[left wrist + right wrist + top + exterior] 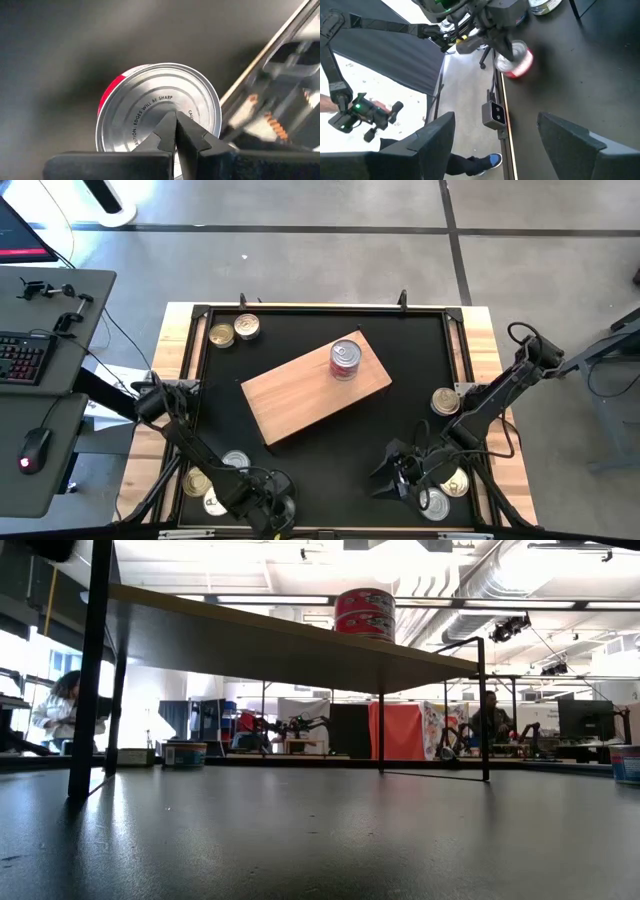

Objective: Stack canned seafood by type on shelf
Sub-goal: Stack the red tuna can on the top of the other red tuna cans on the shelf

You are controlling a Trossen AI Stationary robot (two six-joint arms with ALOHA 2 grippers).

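Observation:
The light-brown wooden shelf (300,395) lies slantwise mid-table, and two flat red-labelled tins (345,360), stacked one on the other, stand on its far right part. Flat tins lie at the far left (233,331), at the right (445,402), at the near left (215,480) and at the near right (445,492). My left gripper (175,120) is shut and points steeply down over a silver-topped tin with a red side (157,102), by the table's near edge. My right gripper (495,130) is open and holds nothing, above the near right of the table. My left gripper's shut fingertips (167,127) stand over the tin's silver top (150,112), coming from above at a steep slant. I cannot tell whether they touch the top. The tin stands on the black tabletop.
The black tabletop has a raised frame (320,308) all round. The low view shows the shelf standing on thin black legs (485,720). A desk with a keyboard and mouse (30,360) stands to the table's left. People sit in the room behind.

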